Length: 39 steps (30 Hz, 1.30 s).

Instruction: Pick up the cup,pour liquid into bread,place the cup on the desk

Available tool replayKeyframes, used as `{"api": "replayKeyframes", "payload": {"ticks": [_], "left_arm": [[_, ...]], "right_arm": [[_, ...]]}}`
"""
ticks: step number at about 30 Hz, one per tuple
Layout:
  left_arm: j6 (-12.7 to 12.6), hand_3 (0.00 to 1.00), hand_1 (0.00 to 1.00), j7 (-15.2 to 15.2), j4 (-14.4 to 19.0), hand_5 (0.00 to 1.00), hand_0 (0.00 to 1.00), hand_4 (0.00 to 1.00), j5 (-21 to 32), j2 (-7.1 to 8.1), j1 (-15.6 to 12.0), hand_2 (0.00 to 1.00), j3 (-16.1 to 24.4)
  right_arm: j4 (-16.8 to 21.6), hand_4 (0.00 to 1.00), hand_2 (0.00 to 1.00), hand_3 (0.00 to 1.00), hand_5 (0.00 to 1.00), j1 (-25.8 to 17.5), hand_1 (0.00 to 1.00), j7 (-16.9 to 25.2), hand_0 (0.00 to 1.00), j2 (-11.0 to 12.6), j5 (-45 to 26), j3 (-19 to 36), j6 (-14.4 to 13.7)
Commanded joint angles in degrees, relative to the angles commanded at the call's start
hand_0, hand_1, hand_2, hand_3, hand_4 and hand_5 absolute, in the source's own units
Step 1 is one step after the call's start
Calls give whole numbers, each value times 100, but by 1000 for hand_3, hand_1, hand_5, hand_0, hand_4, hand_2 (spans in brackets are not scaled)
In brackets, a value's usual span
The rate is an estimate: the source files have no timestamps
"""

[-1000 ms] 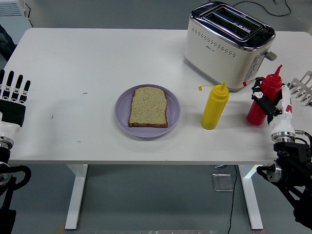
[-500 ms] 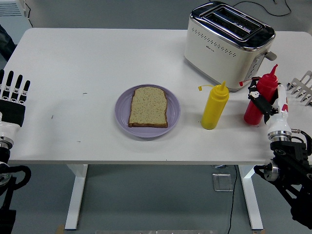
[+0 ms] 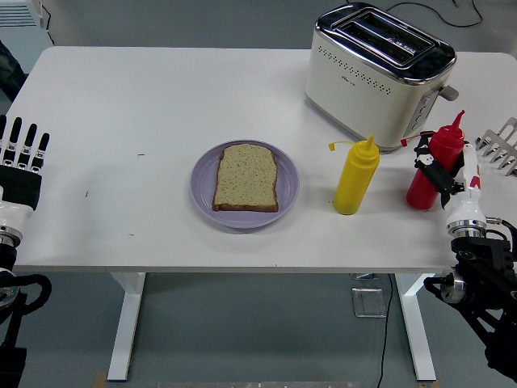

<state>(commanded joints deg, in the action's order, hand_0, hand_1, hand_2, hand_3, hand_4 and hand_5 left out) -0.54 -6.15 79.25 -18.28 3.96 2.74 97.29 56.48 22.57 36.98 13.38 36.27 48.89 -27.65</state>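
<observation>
A slice of bread (image 3: 245,177) lies on a purple plate (image 3: 287,192) at the table's middle. No cup is visible; two squeeze bottles stand to the right instead. The yellow bottle (image 3: 356,176) stands free beside the plate. At the table's right edge is the red bottle (image 3: 422,192), tilted slightly, its nozzle pointing up to the right. My right hand (image 3: 443,174) has its fingers curled around the red bottle's middle. My left hand (image 3: 23,149) rests at the left edge, fingers straight and spread, holding nothing.
A cream and chrome toaster (image 3: 376,73) stands at the back right, just behind both bottles. A metal rack (image 3: 502,144) pokes in at the right edge. A cable (image 3: 436,14) runs behind the toaster.
The red bottle, held in my right hand, shifted a little left and then back right, staying near the table's right edge. The left hand has not moved.
</observation>
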Motion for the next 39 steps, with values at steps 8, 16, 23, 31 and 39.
{"api": "replayKeyframes", "payload": {"ticks": [8,16,23,31,39], "left_arm": [[1,750,803,-2,1,998,800,534,1,0,3,843,11],[1,750,803,-4,3,998,801,533,2,2,5,843,13],[1,750,803,-5,2,998,801,534,2,1,4,843,3],[-1,750,803,-6,-1,998,800,535,1,3,4,843,-15],[-3,750,803,-10,1,998,801,534,-1,8,-2,843,-16]], "right_arm": [[65,482,406,456,168,-72,341,0,325,52,214,-66,-161],[117,563,429,473,168,-157,366,0,365,92,329,-168,-343],[146,628,528,649,175,-222,500,0,522,133,408,-258,-442],[168,651,660,776,178,-282,628,0,691,159,462,-260,-501],[226,659,741,824,169,-356,679,0,765,187,493,-272,-511]]}}
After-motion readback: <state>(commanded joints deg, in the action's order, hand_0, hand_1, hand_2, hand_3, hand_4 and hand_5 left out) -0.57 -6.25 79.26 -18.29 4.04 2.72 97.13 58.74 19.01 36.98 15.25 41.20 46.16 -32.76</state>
